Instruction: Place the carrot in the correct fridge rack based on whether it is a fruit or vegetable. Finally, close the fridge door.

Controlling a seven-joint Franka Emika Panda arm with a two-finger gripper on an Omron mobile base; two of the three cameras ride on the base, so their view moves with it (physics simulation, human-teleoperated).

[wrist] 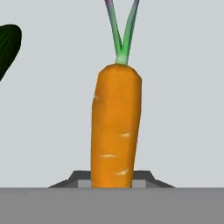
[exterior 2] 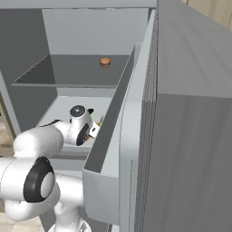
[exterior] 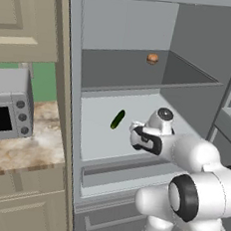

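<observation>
Placement step: the gripper point(wrist: 112, 183), jaws closed on the carrot point(wrist: 116, 127), holds it over the pale fridge rack point(exterior: 95, 135) just right of the cucumber point(exterior: 117, 119), long axis running crosswise to the fingers, green top foremost; next, lowering and release.

Slim tapered carrot point(wrist: 115, 127): bright orange skin, pale flecks, green stalks. Elongated cucumber point(exterior: 117, 119): dark green, on the flat pale white fridge rack point(exterior: 98, 136). Small round item point(exterior: 152, 58): brownish-orange, on darker grey shelf point(exterior: 122, 70).

beige cabinets point(exterior: 22, 18), marble counter point(exterior: 24, 149), microwave point(exterior: 8, 109), green wall point(exterior: 43, 80)
</observation>
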